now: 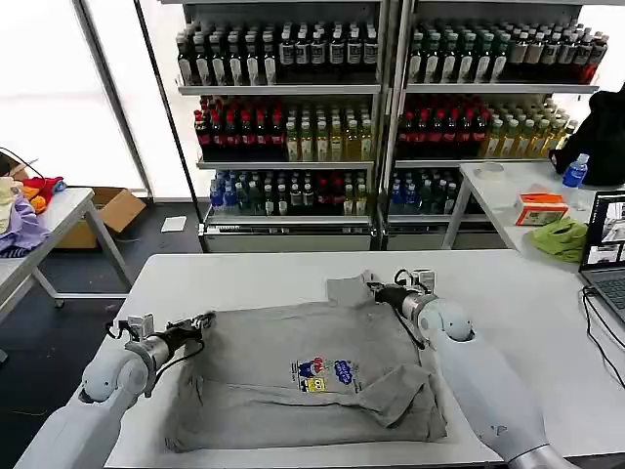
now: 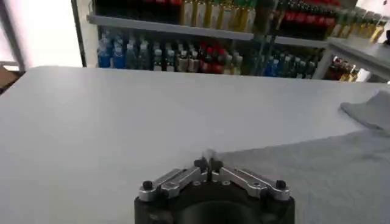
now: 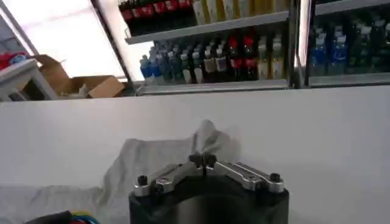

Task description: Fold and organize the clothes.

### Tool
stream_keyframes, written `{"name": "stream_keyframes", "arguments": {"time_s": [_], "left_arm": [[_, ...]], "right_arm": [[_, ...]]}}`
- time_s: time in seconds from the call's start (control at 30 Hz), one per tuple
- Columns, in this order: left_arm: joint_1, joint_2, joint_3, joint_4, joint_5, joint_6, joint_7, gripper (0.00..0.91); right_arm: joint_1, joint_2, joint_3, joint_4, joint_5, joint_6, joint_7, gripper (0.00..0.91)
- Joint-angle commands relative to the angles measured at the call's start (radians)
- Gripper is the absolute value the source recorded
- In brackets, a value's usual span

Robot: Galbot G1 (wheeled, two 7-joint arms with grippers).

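The light grey polo shirt lies spread on the white table, its multicoloured chest print facing up. One sleeve is folded in over the body at the right. My left gripper is at the shirt's left edge, shut on the fabric. In the left wrist view the left gripper pinches the edge of the shirt. My right gripper is at the far right corner, shut on cloth near the collar. In the right wrist view the right gripper holds a raised bunch of the shirt.
Drink shelves stand behind the table. A side table at the right carries a lime-green cloth, an orange box, a bottle and a laptop. At the left are another table with coloured garments and a cardboard box.
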Motion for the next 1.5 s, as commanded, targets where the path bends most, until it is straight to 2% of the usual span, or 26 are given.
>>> {"name": "stream_keyframes", "arguments": {"time_s": [0.03, 0.23, 0.57, 0.7, 0.87, 1.23, 1.27, 1.3, 1.33, 1.37, 1.5], "left_arm": [[0.061, 0.012, -0.06, -0.166, -0.042, -0.012, -0.03, 0.0], [0.151, 0.026, -0.128, -0.297, -0.079, 0.011, -0.057, 0.0], [0.308, 0.046, -0.213, -0.413, -0.06, 0.017, -0.059, 0.0], [0.362, 0.049, -0.243, -0.458, -0.052, 0.021, -0.068, 0.0], [0.482, 0.037, -0.277, -0.515, -0.02, 0.022, -0.068, 0.0], [0.738, -0.021, -0.337, -0.613, 0.088, 0.023, -0.025, 0.0], [0.751, -0.024, -0.344, -0.618, 0.103, 0.023, -0.023, 0.0], [0.78, -0.031, -0.348, -0.62, 0.133, 0.023, -0.011, 0.262], [0.785, -0.034, -0.349, -0.62, 0.166, 0.023, -0.009, 0.766], [0.8, -0.038, -0.349, -0.621, 0.18, 0.023, -0.006, 0.907], [0.813, -0.064, -0.35, -0.633, 0.213, 0.023, -0.02, 0.907]], "right_arm": [[-0.113, -0.051, 0.077, 0.232, 0.088, -0.001, 0.013, 0.0], [-0.255, -0.116, 0.147, 0.44, 0.127, -0.001, 0.018, 0.0], [-0.561, -0.202, 0.345, 0.709, 0.19, -0.001, 0.025, 0.0], [-0.658, -0.205, 0.411, 0.762, 0.199, -0.001, 0.024, 0.0], [-0.836, -0.175, 0.466, 0.796, 0.161, 0.0, 0.014, 0.0], [-1.032, -0.141, 0.501, 0.823, 0.084, 0.0, 0.035, 0.0], [-1.041, -0.134, 0.503, 0.819, 0.06, 0.001, 0.035, 0.04], [-1.042, -0.132, 0.503, 0.818, 0.056, 0.003, 0.042, 0.907], [-1.04, -0.127, 0.503, 0.814, 0.054, 0.004, 0.05, 0.907], [-1.034, -0.12, 0.505, 0.808, 0.054, 0.009, 0.054, 0.907], [-1.021, -0.12, 0.53, 0.819, 0.058, 0.024, 0.043, 0.907]]}}
